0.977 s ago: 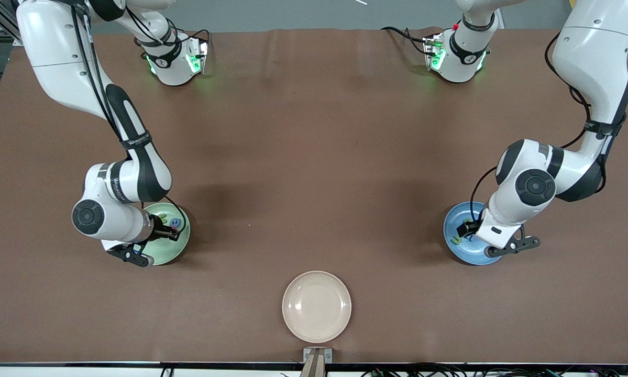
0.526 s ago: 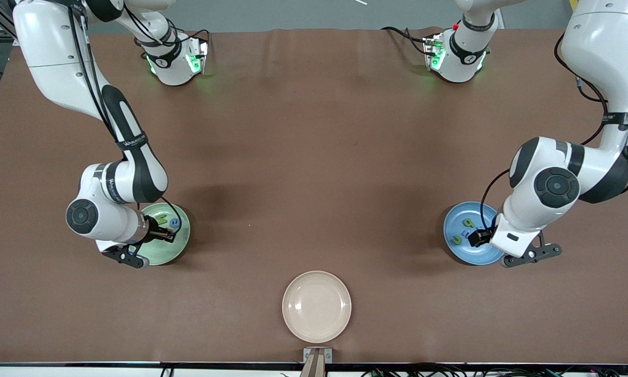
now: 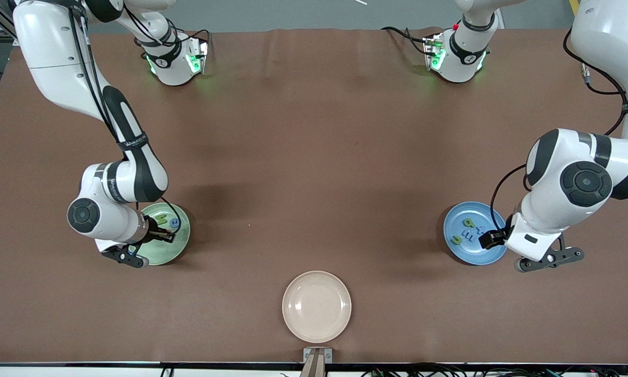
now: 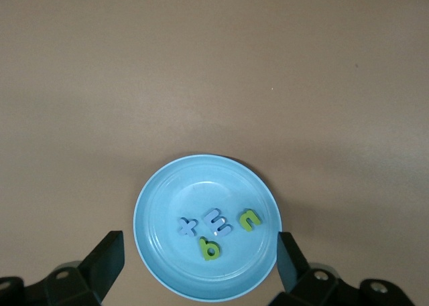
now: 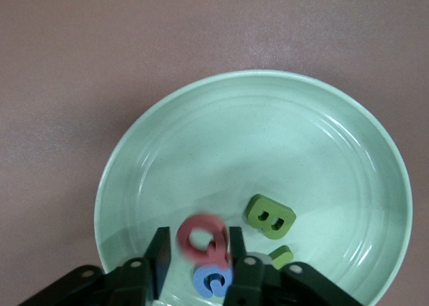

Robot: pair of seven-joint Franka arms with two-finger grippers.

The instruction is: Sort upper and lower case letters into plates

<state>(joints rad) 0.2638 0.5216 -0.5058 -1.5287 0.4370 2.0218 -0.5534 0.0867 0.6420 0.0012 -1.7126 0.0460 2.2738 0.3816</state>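
Note:
The mint green plate (image 3: 160, 252) lies under my right gripper (image 3: 160, 233). In the right wrist view the plate (image 5: 281, 132) holds a green B (image 5: 271, 216), a blue C (image 5: 213, 280) and part of another green letter (image 5: 282, 255). My right gripper (image 5: 196, 244) is low over it, and a blurred red Q (image 5: 201, 238) sits loose between its parted fingers. The blue plate (image 3: 476, 257) holds lower case letters. In the left wrist view the blue plate (image 4: 167, 252) holds a green b (image 4: 210, 248), a green n (image 4: 249, 219) and two blue letters (image 4: 218, 220). My left gripper (image 4: 200, 242) is open and empty above it.
A cream-beige plate (image 3: 317, 306) lies empty near the front camera, midway between the two arms' ends. The brown table cover (image 3: 314, 157) is bare between the plates. The arm bases stand along the table's edge farthest from the front camera.
My left arm has drawn back toward its own end of the table, uncovering the blue plate's letters. My right arm has shifted only slightly over the mint plate.

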